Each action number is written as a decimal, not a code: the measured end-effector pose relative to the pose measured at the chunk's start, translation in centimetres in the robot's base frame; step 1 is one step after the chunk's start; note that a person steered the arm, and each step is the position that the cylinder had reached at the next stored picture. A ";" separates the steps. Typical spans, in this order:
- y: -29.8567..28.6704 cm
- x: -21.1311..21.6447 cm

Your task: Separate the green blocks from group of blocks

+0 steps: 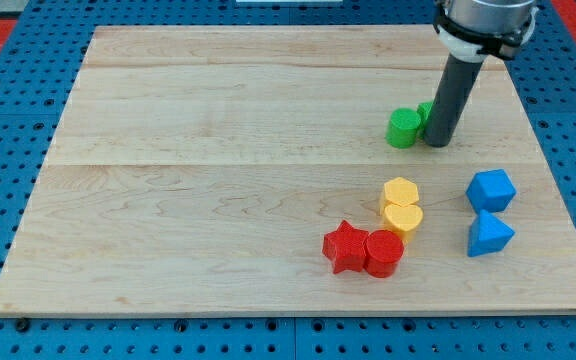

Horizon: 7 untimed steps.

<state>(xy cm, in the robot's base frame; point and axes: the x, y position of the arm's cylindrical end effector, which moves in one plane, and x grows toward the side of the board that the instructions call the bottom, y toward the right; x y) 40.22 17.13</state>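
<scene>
A green cylinder lies on the wooden board at the view's upper right. A second green block shows just behind it, mostly hidden by my rod; its shape cannot be made out. My tip rests on the board right beside the green cylinder, on its right, touching or nearly touching both green blocks. Below them, apart from the greens, sit a yellow hexagon and a yellow heart-like block, a red star and a red cylinder.
A blue cube and a blue triangular block lie at the view's right, near the board's right edge. A blue pegboard surrounds the board.
</scene>
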 end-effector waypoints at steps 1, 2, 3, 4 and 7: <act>0.0 -2.7; 0.0 -5.2; 0.0 -5.6; 0.5 -5.6; 6.7 -5.4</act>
<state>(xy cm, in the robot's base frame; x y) 34.79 23.86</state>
